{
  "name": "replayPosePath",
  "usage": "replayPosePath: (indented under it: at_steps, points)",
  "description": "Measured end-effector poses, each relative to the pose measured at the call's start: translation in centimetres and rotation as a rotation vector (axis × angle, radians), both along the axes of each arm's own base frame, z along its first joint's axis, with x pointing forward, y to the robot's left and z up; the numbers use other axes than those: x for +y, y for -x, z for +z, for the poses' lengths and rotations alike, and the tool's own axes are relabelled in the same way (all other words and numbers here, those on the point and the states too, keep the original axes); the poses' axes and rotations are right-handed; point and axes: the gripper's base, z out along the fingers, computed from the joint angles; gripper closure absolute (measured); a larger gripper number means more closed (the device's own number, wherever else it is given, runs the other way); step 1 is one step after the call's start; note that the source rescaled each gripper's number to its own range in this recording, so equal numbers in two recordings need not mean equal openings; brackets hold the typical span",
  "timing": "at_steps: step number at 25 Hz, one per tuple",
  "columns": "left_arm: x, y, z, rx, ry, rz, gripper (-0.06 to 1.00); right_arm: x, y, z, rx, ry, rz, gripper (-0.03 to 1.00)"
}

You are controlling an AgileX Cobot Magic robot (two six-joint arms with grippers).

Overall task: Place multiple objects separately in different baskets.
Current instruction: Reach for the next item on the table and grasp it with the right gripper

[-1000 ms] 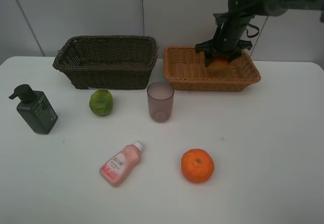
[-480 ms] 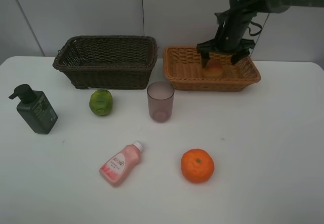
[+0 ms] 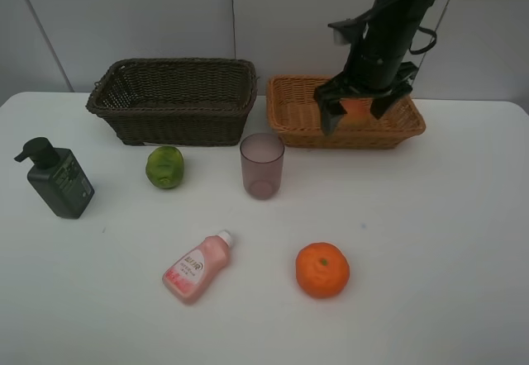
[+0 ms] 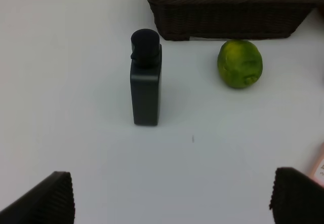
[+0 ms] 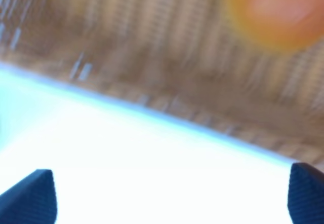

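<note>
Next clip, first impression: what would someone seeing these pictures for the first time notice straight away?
The dark arm stands out first, its right gripper open by the front edge of the light wicker basket at the back right of the table, where a peach lies. Next comes the bright tangerine near the table's front edge, with the pink bottle lying on its side to the left of it.

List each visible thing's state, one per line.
Dark brown wicker basket: upright, nothing visible inside.
Light orange-tan wicker basket: holds the peach.
Red-yellow peach: in that basket, ungripped.
Dark green pump bottle: upright.
Pink white-capped bottle: on its side.
Translucent mauve cup: upright.
Left hand: open.
Right hand: open, in front of peach.
</note>
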Motion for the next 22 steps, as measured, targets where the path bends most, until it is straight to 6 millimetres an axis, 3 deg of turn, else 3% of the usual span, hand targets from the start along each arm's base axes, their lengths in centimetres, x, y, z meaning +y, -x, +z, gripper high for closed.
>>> replayPosePath:
  at_steps: [4, 5, 10, 16, 22]
  points:
    - [0.0, 0.0, 0.0, 0.0, 0.0, 0.0, -0.06, 0.9, 4.7, 0.0, 0.033, 0.009, 0.236, 0.0]
    - [0.0, 0.0, 0.0, 0.0, 0.0, 0.0, -0.06, 1.3, 6.9, 0.0, 0.027, 0.02, 0.397, 0.0]
    - [0.0, 0.0, 0.0, 0.0, 0.0, 0.0, -0.06, 2.6, 11.5, -0.6, 0.046, 0.051, 0.777, 0.0]
    - [0.0, 0.0, 0.0, 0.0, 0.0, 0.0, -0.06, 4.1, 15.4, -2.4, 0.1, 0.108, 1.162, 0.0]
    - [0.0, 0.0, 0.0, 0.0, 0.0, 0.0, -0.06, 5.6, 17.7, -3.8, 0.09, 0.114, 1.303, 0.0]
